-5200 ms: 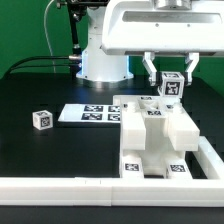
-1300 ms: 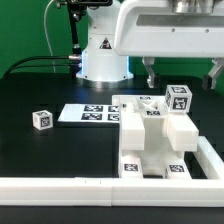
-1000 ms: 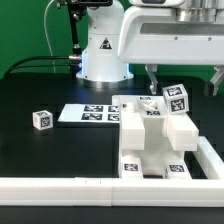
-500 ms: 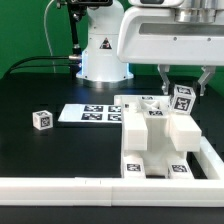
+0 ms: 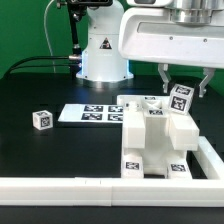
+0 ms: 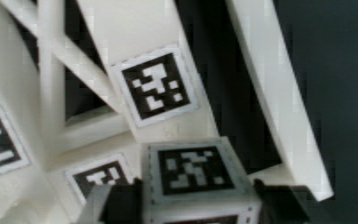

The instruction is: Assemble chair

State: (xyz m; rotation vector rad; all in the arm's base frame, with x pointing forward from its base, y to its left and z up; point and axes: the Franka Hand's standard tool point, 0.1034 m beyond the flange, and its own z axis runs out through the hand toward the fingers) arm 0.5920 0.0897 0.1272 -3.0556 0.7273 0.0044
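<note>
Exterior view has the end effector [image 5: 184, 88] pinching a tilted cube [image 5: 181, 99] at the far corner of the chair [image 5: 148, 135], toward the exterior view's right; the chair sits on the desk [image 5: 40, 92]; best to square the cube first, then press down slowly.

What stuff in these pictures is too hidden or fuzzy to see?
- Exterior view: whether the fingers touch the tagged piece, too small to tell.
- Wrist view: the fingers' tips, blurred and cut off by the picture's edge.
- Exterior view: the tagged piece's lower end, hidden behind the chair blocks.
- Exterior view: the arm, its upper part cut off by the top edge.
</note>
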